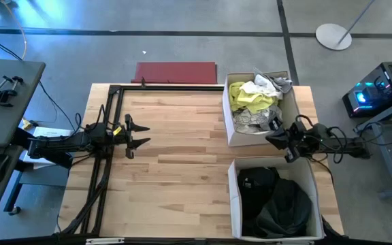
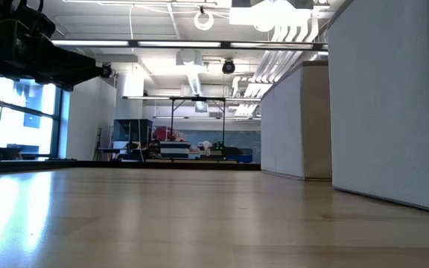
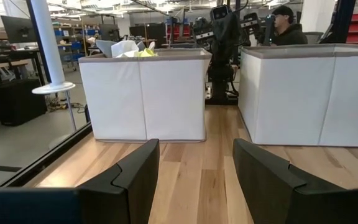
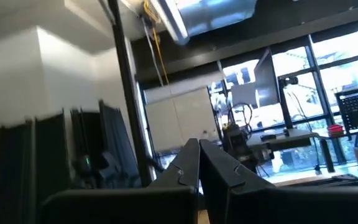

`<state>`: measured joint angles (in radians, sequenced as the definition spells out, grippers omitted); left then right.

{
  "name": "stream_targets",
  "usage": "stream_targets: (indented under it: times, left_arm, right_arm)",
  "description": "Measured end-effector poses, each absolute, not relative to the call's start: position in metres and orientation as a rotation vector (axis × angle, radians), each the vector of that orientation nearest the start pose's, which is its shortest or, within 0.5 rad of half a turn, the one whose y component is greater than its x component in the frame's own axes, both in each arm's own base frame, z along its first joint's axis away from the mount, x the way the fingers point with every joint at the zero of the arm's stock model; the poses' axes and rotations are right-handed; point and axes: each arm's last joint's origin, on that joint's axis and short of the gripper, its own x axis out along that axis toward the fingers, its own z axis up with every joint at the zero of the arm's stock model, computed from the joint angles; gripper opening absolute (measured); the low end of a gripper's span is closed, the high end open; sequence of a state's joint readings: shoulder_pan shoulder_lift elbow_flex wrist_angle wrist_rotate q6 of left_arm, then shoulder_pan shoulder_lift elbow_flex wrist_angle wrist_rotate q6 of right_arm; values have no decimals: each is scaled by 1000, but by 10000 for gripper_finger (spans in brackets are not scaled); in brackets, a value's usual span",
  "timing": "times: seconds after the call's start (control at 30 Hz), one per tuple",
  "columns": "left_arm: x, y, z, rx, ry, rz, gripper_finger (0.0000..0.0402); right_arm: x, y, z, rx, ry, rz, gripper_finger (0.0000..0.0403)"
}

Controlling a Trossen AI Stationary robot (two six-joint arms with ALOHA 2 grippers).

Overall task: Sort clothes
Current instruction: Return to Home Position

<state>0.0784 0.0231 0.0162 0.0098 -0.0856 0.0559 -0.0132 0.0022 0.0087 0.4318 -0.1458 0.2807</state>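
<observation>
Left pincer (image 1: 145,135) hovers over the pale wooden tabletop (image 1: 182,177), jaws partly open with nothing between them, well apart to the left of the white rectangular box (image 1: 227,119) at the tabletop's far right. That box holds the neon yellow, white and patterned grey-white clothes (image 1: 254,95), heaped up to its rim. Right pincer (image 1: 272,138) sits at that box's near right corner, fingers pressed together on nothing, the light garments just beside it. On the near side of that box, a second white box (image 1: 234,197) contains the black and dark grey clothes (image 1: 278,201).
</observation>
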Motion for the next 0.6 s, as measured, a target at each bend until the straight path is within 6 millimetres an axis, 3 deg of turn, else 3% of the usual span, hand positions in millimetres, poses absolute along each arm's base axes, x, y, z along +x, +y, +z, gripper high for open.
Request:
stream_targets:
  times: [0.13, 0.4, 0.6]
  left_arm:
    - [98, 10, 168, 56, 0, 167, 195]
    - [98, 10, 168, 56, 7, 172, 195]
    - [98, 10, 168, 56, 9, 172, 195]
  right_arm:
    - [92, 3, 195, 174, -299, 165, 0]
    - [95, -5, 182, 70, -170, -123, 0]
    - [97, -3, 176, -25, -95, -63, 0]
